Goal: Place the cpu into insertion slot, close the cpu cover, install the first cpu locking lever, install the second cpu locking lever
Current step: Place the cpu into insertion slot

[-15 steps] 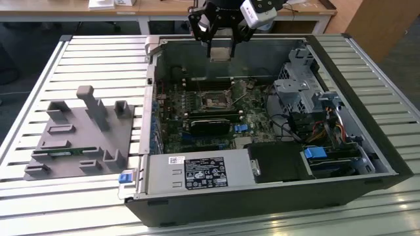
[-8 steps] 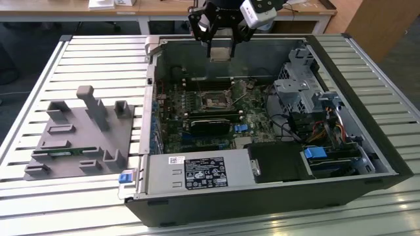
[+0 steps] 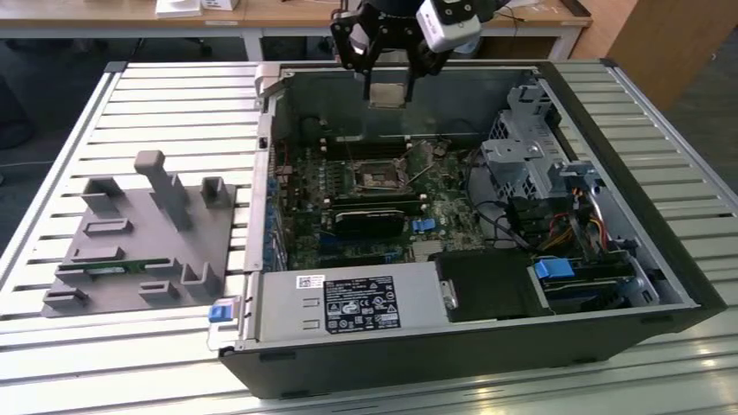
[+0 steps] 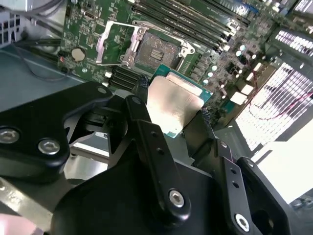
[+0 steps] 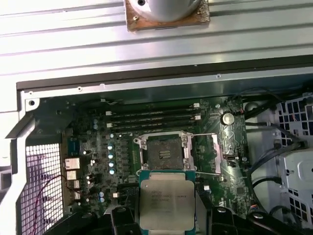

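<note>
Gripper (image 3: 388, 86) is closed on the cpu (image 3: 388, 95), with one finger on each of two opposite edges. In the second wrist view the fingers (image 4: 142, 87) clamp only the chip's rim, so the metal top stays bare and the underside is kept off every surface. The chip is held flat and level, above the back of the open computer case (image 3: 600, 199) and clear of the motherboard (image 5: 230, 147).

The insertion slot (image 3: 378, 178) lies lower on the board, apart from the chip. In the first wrist view it sits just beyond the chip's far edge. Its dark centre is exposed because the cpu cover (image 5: 215, 154) is swung open to one side, so nothing lies across the socket. The locking levers cannot be told apart from the frame.

Surrounding parts:
- memory slots (image 5: 152, 117) run just beside the socket.
- A black expansion card (image 3: 369, 220) lies across the board on the socket's other side.
- The drive cage (image 3: 524, 147) and loose cables (image 3: 507, 225) crowd the exterior view's right.
- A grey fixture (image 3: 144, 233) stands on the slatted table (image 3: 173, 104), close beside the case.
</note>
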`<state>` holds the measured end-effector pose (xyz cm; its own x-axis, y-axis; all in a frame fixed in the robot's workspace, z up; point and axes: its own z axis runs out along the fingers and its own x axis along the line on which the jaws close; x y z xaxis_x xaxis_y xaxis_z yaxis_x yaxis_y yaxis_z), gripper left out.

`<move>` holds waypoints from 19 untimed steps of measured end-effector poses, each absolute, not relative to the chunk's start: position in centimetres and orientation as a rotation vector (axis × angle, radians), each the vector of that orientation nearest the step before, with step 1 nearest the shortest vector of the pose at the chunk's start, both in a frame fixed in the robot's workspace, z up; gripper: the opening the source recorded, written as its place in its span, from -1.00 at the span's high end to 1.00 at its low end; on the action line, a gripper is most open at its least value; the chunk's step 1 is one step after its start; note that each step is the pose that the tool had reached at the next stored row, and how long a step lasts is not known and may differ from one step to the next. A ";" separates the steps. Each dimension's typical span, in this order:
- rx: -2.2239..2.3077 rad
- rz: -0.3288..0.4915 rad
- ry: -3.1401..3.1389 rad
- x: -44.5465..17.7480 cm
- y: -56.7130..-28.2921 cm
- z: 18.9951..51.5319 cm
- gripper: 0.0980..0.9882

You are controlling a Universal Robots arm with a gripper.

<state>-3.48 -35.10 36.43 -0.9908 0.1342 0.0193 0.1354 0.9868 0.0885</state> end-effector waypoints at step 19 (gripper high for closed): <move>-0.649 -0.142 -3.070 -3.7 -35.1 36.1 0.00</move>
<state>-3.66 -35.07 36.12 -0.9145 0.4041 0.0193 0.4042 0.9104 0.0885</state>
